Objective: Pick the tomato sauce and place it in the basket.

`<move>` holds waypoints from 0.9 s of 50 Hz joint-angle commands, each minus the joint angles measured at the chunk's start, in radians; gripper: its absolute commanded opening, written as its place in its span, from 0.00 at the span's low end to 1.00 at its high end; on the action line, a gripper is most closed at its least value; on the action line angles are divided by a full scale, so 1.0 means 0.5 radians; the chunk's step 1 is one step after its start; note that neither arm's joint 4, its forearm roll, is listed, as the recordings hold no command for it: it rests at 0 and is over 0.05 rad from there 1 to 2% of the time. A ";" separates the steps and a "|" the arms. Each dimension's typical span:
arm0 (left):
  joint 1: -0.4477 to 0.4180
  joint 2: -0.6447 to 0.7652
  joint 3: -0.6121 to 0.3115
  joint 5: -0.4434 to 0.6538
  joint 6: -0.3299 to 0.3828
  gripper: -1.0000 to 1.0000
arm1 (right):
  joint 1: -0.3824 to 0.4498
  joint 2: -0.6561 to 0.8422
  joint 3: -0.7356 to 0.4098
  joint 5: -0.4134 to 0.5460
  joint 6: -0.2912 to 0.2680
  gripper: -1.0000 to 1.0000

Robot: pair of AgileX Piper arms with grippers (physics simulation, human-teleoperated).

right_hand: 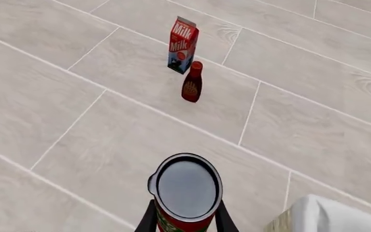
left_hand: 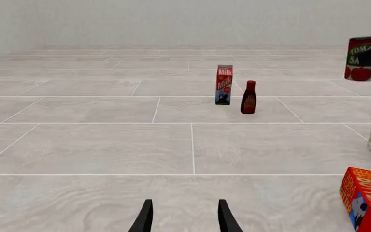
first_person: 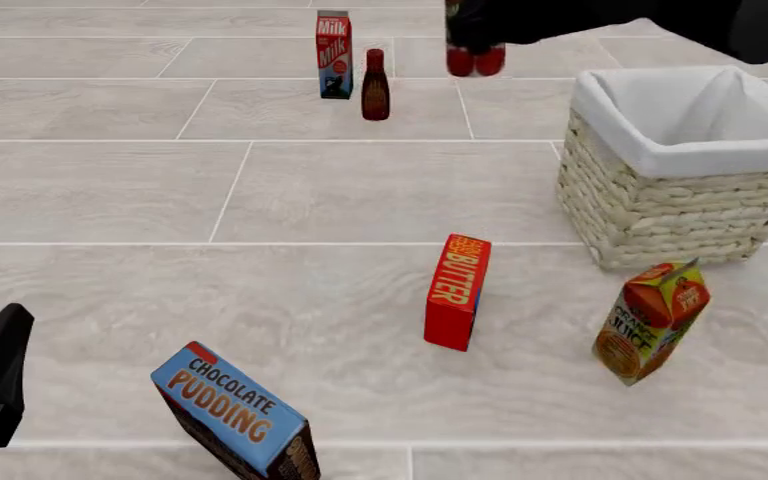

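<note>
Tiled floor; tomato sauce (right_hand: 187, 193) in right claw (right_hand: 185, 217).

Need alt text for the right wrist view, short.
Looking down past the right claw, shut on the tomato sauce and holding the can above the tiled floor, its top facing the camera. A corner of the basket shows beside it; farther off stand a milk carton and a dark red bottle.

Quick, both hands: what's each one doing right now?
Left hand: open, holding nothing.
Right hand: closed on the tomato sauce can, lifted off the floor beside the basket.
</note>
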 commanded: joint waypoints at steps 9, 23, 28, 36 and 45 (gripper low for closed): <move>0.000 0.000 0.000 0.000 0.000 1.00 | -0.210 -0.181 0.064 0.109 0.005 0.00; 0.000 0.000 0.000 0.000 0.000 1.00 | -0.395 -0.289 0.095 0.144 -0.036 0.00; 0.000 0.000 0.000 0.000 0.000 1.00 | -0.446 -0.331 0.184 0.090 -0.027 0.00; 0.000 0.000 0.000 0.000 0.001 1.00 | -0.541 -0.386 0.328 -0.005 -0.003 0.00; 0.000 0.000 0.000 0.000 0.000 1.00 | -0.654 -0.423 0.450 -0.100 -0.013 0.00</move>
